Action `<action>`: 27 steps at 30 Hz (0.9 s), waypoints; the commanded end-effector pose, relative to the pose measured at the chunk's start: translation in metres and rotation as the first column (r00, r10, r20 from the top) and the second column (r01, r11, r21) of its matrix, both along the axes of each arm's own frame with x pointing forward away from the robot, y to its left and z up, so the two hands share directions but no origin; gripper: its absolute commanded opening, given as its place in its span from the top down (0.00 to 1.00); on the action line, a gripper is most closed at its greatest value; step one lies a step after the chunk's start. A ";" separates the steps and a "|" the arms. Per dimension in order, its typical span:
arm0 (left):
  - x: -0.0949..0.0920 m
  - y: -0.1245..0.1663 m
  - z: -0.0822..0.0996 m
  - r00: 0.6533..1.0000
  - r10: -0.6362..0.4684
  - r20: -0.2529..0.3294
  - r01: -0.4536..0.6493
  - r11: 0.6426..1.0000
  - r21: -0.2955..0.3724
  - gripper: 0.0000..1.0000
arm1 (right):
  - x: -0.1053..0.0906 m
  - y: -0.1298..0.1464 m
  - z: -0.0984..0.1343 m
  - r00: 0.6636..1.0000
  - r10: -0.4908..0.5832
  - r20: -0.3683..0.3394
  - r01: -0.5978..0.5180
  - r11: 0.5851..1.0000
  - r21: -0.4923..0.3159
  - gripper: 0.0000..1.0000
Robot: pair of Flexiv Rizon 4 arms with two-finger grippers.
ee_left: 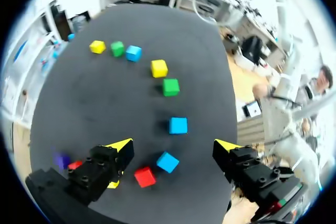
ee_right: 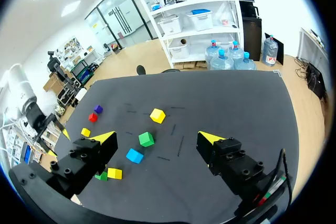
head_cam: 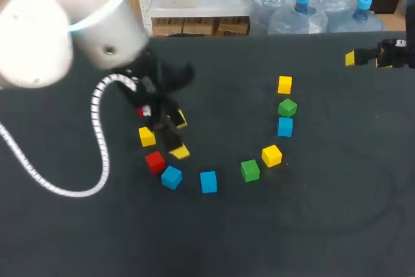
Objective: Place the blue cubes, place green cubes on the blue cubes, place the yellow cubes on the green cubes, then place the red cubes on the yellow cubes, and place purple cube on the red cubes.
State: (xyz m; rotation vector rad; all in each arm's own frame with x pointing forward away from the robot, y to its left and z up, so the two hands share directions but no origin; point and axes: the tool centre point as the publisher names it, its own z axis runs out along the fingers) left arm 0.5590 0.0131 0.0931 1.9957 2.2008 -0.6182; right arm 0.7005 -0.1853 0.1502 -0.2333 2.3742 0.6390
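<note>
Cubes lay loose in a curved line on the dark table, none stacked. The left gripper hung over the line's left end, fingers apart and holding nothing. A red cube and a blue cube sat just nearer than it. The right gripper, also spread wide and empty, was at the far right, well apart from the cubes. Only the wrist views showed a purple cube, beside a second red cube.
</note>
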 end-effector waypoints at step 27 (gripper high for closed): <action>-0.008 0.009 -0.043 0.992 -0.124 0.006 0.119 0.960 0.254 0.00 | 0.000 0.001 0.000 1.000 -0.003 0.001 0.003 1.000 -0.002 0.00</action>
